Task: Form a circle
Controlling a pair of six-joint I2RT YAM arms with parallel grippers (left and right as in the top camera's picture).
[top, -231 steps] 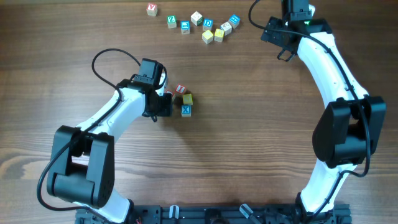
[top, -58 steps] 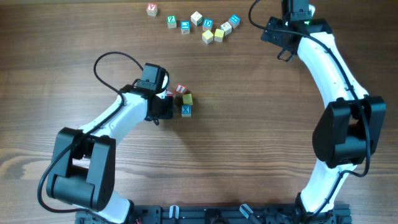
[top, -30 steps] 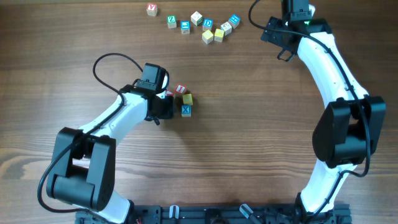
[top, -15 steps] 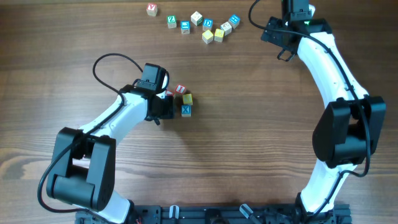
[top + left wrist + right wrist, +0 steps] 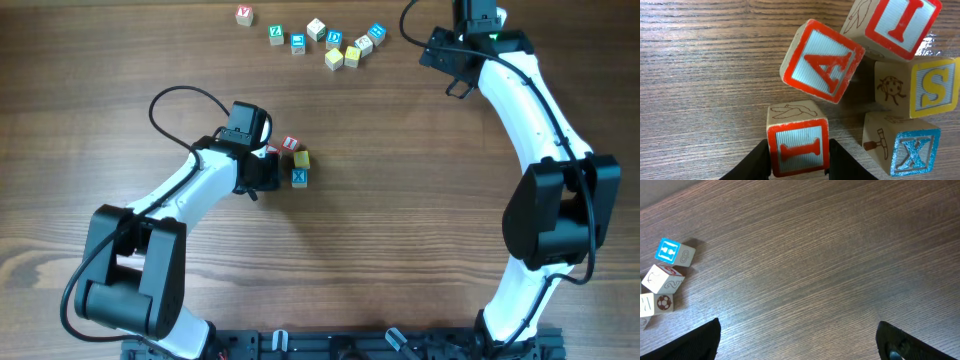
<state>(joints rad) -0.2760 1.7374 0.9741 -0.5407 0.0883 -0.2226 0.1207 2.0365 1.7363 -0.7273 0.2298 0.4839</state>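
Gripping one red I cube point(image 5: 797, 149), your left gripper point(image 5: 799, 146) sits at the edge of the circle point(image 5: 293, 160) mid-table; the other cubes point(image 5: 825, 60) lie just ahead and right. Your right gripper point(image 5: 796, 330) gapes empty, well apart.

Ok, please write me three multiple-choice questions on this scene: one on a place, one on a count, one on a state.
1. What sits between the fingers of the left gripper?
A. the blue "X" cube
B. the lower red "I" cube
C. nothing

2. How many cubes of the circle does the left wrist view show?
A. three
B. seven
C. five

3. How is the right gripper?
A. open and empty
B. shut on a cube
C. shut on nothing

Answers: 1 B, its fingers press both sides of that cube; 2 C, five lettered cubes lie there; 3 A, its fingers stand wide apart over bare table.
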